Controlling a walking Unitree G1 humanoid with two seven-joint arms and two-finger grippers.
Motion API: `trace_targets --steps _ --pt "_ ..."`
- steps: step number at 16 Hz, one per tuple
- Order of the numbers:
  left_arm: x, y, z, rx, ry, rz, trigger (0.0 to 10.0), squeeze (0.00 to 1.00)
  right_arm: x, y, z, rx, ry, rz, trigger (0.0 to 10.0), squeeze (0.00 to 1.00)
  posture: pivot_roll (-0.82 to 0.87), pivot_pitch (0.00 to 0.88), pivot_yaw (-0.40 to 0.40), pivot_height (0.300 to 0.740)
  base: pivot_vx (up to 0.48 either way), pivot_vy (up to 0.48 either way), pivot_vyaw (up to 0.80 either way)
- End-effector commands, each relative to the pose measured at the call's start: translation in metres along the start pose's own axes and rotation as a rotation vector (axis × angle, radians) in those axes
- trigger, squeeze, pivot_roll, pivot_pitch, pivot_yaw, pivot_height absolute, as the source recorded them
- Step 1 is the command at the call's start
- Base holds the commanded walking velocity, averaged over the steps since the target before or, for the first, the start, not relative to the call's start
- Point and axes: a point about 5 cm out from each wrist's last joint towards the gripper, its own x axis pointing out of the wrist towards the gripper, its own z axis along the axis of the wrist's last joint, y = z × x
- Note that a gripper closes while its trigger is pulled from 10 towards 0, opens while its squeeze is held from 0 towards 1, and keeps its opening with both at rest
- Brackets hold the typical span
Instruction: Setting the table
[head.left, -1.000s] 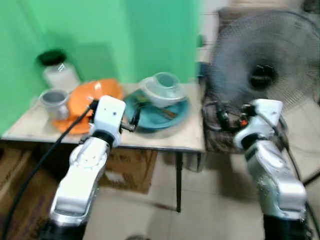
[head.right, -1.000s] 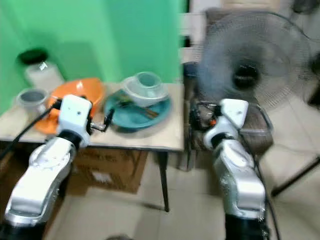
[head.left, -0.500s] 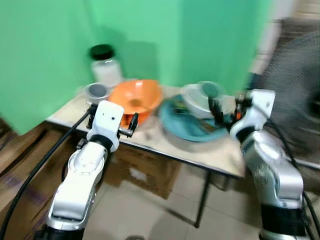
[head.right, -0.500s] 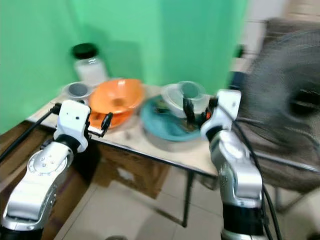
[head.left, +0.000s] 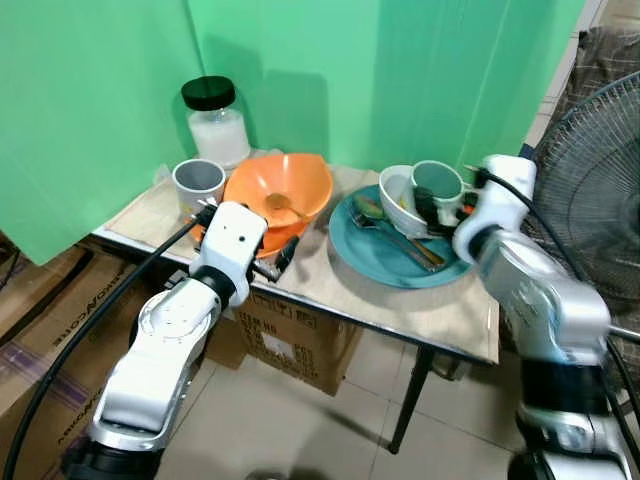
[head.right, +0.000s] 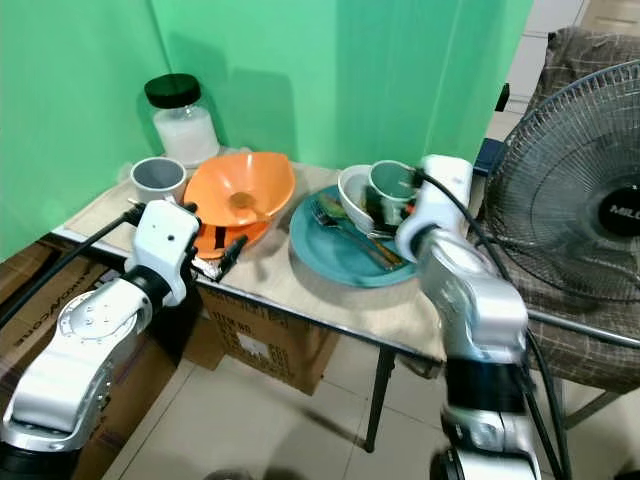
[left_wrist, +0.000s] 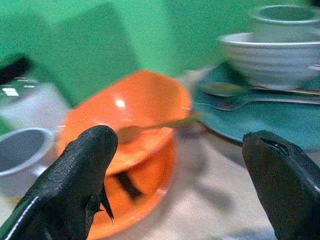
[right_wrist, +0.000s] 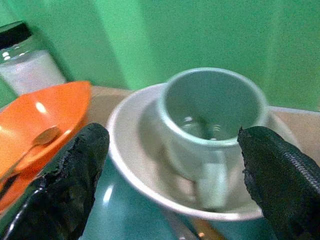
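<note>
Moved since earlier: right gripper (right_wrist: 170, 165) brought from beside the fan to over the teal plate, close to the cup; whole scene shifted in both eye views as the head turned toward the table; blur gone.
Left gripper (left_wrist: 185, 165): fingers spread wide, held low at the near table edge, just in front of the orange bowl; nothing between the fingers.
Right gripper: fingers spread wide, aimed at the cup in the white bowl; nothing gripped.
Table (head.left: 400, 305): small, light top, set against a green backdrop (head.left: 400, 70).
Cardboard boxes (head.left: 290, 340): stored under the table.
Orange bowl (head.left: 285, 185): tilted, resting on a second orange dish; seated left of the teal plate, near it.
Spoon (left_wrist: 150, 127): laid inside the orange bowl, handle toward the plate.
Teal plate (head.left: 385, 255): on the right part of the table, fork (head.left: 375, 225) and a brown-handled utensil laid across it.
White bowl (right_wrist: 135, 170): set on the far side of the teal plate.
Cup (right_wrist: 212, 120): pale teal, seated upright inside the white bowl, handle toward the right gripper.
Grey mug (head.left: 197, 185): upright, left of the orange bowl, just beside it.
Jar (head.left: 215, 120): black lid, white contents, at the far left corner behind the mug.
Fan (head.right: 590, 210): on the right beyond the table edge.
</note>
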Motion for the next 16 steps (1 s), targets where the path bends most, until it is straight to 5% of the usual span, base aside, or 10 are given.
trace_targets --steps 1,8,16 --pt "-0.002 -0.008 0.005 -0.004 -0.004 -0.116 10.0 0.0 0.008 -0.005 0.002 -0.014 0.076 -0.009 10.0 0.0 0.13 0.0 0.063 0.74 0.0 0.0 0.0" --pt "-0.004 -0.015 0.009 -0.004 0.021 -0.308 10.0 0.0 0.045 -0.013 0.02 0.004 0.258 -0.054 10.0 0.0 0.13 0.0 0.071 0.74 0.0 0.0 0.0" --pt "-0.009 -0.015 0.01 0.01 0.04 -0.378 10.0 0.0 0.054 -0.024 0.031 0.044 0.377 -0.092 10.0 0.0 0.13 0.0 0.068 0.74 0.0 0.0 0.0"
